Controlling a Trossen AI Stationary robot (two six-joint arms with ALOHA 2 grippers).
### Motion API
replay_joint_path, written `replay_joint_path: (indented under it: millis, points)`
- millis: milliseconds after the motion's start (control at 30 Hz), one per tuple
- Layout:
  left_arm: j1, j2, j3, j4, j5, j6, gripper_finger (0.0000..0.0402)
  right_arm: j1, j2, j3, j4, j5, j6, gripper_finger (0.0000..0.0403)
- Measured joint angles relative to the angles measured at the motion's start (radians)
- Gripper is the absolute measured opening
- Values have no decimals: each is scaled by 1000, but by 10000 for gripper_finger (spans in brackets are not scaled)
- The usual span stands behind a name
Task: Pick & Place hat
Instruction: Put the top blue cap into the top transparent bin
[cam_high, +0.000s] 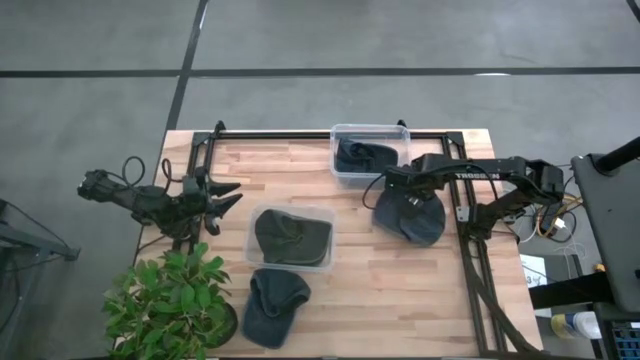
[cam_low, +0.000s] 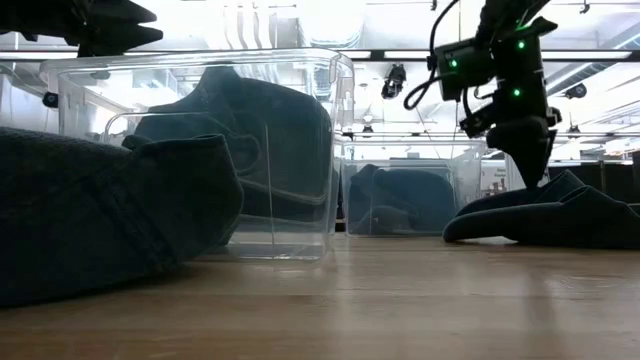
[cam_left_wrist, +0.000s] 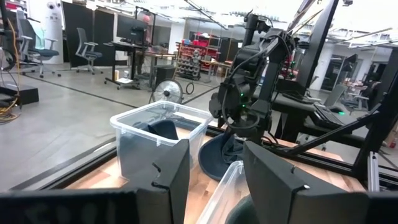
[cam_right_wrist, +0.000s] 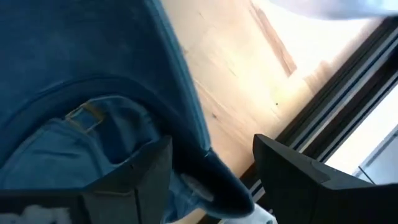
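A dark hat (cam_high: 412, 218) lies on the wooden table at the right; its crown (cam_low: 560, 210) rests on the boards. My right gripper (cam_high: 398, 195) points steeply down over the hat's far-left part, open, with the hat's edge (cam_right_wrist: 211, 168) between its fingers. A second hat (cam_high: 275, 305) lies near the front edge. A third one fills the middle clear bin (cam_high: 290, 238). My left gripper (cam_high: 232, 195) waits open at the table's left, pointing level. My right gripper comes from above, slanting down, with one finger (cam_right_wrist: 140, 171) over the hat's strap side and the other finger (cam_right_wrist: 292, 171) outside its edge. I cannot tell whether either finger touches the cloth. The hat lies on the table.
A clear bin (cam_high: 370, 155) at the far middle holds another dark hat. A potted plant (cam_high: 175, 300) stands at the near left corner. Black frame rails (cam_high: 470, 260) run along the table's right and far sides. Bare boards lie between the right hat and the middle bin.
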Motion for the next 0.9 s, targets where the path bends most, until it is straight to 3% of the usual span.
replay_joint_path:
  millis: [233,467,633,833,900]
  points:
    - [0,0,0,0,0,0,142,-20,0,-40,87,17,-44,219]
    - [0,0,0,0,1,0,142,-36,-1,-58,154,-71,-48,209]
    - [0,0,0,0,0,0,142,-32,-3,-52,154,-154,-37,149]
    - [0,0,0,0,1,8,142,3,2,-41,143,-245,55,29]
    - [0,0,0,0,0,10,142,25,1,-31,135,-269,99,19]
